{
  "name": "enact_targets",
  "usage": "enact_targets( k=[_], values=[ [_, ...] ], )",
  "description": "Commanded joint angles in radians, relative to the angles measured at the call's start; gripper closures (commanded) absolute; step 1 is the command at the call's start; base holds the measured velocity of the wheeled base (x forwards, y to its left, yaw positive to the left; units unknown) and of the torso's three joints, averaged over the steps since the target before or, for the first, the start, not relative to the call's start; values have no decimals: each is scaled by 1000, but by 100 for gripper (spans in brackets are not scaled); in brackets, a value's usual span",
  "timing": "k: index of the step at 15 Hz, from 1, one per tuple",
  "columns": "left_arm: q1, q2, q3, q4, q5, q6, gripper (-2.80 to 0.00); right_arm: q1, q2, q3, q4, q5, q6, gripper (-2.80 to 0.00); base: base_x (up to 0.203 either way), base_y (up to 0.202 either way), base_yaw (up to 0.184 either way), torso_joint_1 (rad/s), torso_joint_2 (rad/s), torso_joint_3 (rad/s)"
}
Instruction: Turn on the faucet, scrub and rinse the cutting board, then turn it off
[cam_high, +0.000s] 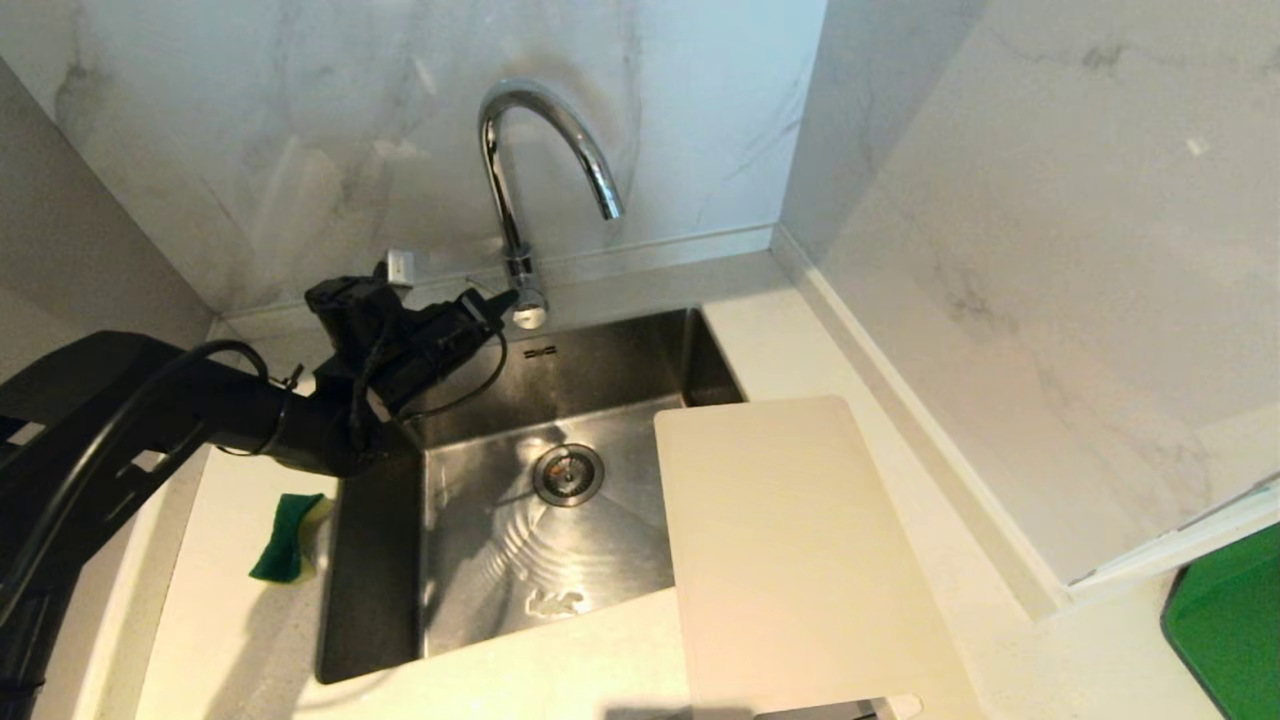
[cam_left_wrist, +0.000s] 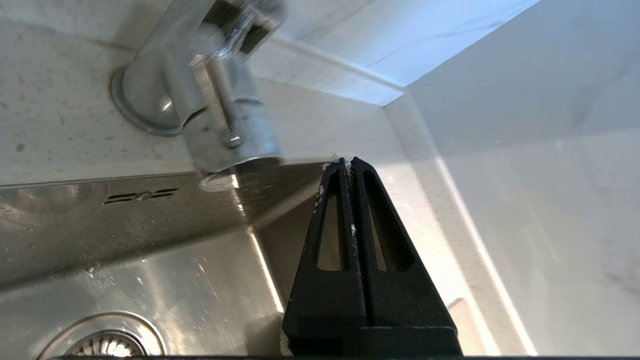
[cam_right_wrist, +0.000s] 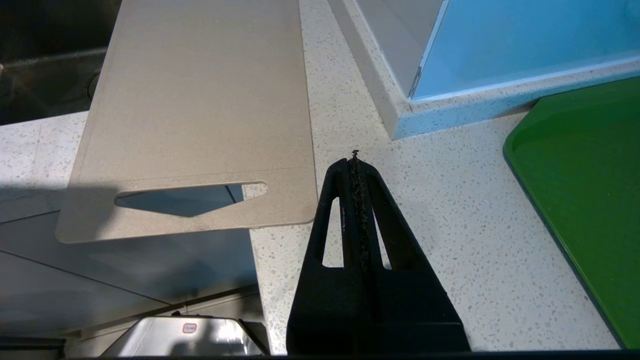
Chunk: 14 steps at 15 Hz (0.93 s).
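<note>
Left tool (cam_high: 500, 303) just beside faucet (cam_high: 520, 180) base

Left arm stretched over sink's back-left corner, left gripper (cam_high: 497, 300) fingers pressed together, tip just beside faucet (cam_high: 520, 262) base. Right gripper (cam_right_wrist: 354, 162) clamped empty, hanging well apart from faucet.

I'm counting one faucet (cam_high: 545, 160) standing behind one steel sink (cam_high: 380, 560) with one drain (cam_high: 568, 474), one cutting board (cam_high: 790, 550) showing one slot handle (cam_right_wrist: 190, 197), one green-and-yellow sponge (cam_high: 290, 538), one green tray (cam_high: 1235, 630), and two black grippers, left gripper (cam_left_wrist: 346, 162) and right gripper (cam_right_wrist: 355, 159), showing
</note>
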Motion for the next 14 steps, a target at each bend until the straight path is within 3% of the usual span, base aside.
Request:
enact_targets(
  k=[1,5,8,14],
  values=[
    [-2,-112,81,-6,-2,-2,0,0,1,2,-1,1,0,0,0,0,0,0,0,0],
    [65,-249,194,57,-5,27,0,0,1,2,-4,1,1,0,0,0,0,0,0,0],
    [171,-313,284,88,-13,150,0,0,1,3,-4,1,3,0,0,0,0,0,0,0],
    [346,-455,408,164,-17,317,0,0,1,2,-4,1,1,0,0,0,0,0,0,0]
  ],
)
